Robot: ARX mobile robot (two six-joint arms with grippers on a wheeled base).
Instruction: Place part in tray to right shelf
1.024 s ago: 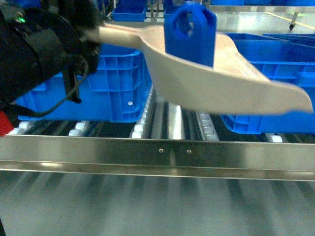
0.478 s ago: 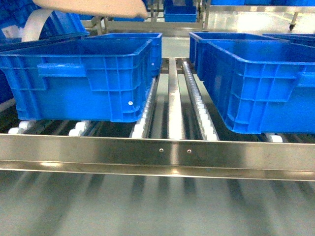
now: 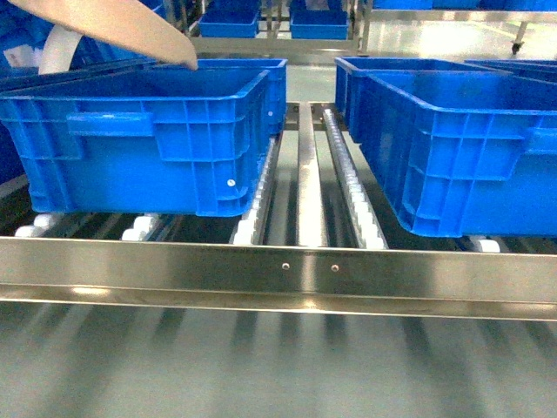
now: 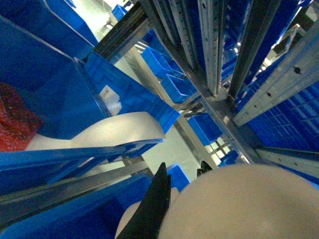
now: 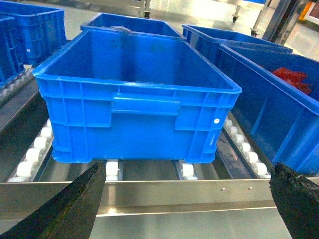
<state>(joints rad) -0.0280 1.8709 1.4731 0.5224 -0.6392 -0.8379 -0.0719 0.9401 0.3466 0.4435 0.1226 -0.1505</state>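
Observation:
The cream-beige tray [image 3: 113, 26] slants down from the top left corner of the head view, its tip over the back rim of the left blue crate [image 3: 157, 148]. In the left wrist view the tray [image 4: 244, 204] fills the lower right, and my left gripper [image 4: 183, 174] is shut on it, one black finger [image 4: 154, 209] lying along its side. The part is out of view. The right shelf shows its shiny front rail [image 3: 278, 270] and white rollers [image 3: 248, 222]. My right gripper [image 5: 184, 199] hangs open before that rail [image 5: 164, 191], with nothing between its fingers.
A second large blue crate [image 3: 461, 148] sits on the right of the rack, with steel roller lanes [image 3: 309, 174] between the two. More crates stand behind. In the right wrist view a crate [image 5: 134, 94] stands straight ahead, and another to its right holds red material [image 5: 294, 77].
One second ago the tray carrying the blue part crossed the middle of the head view. It has swung up and left, now tilts down over the left crate, and the part no longer shows.

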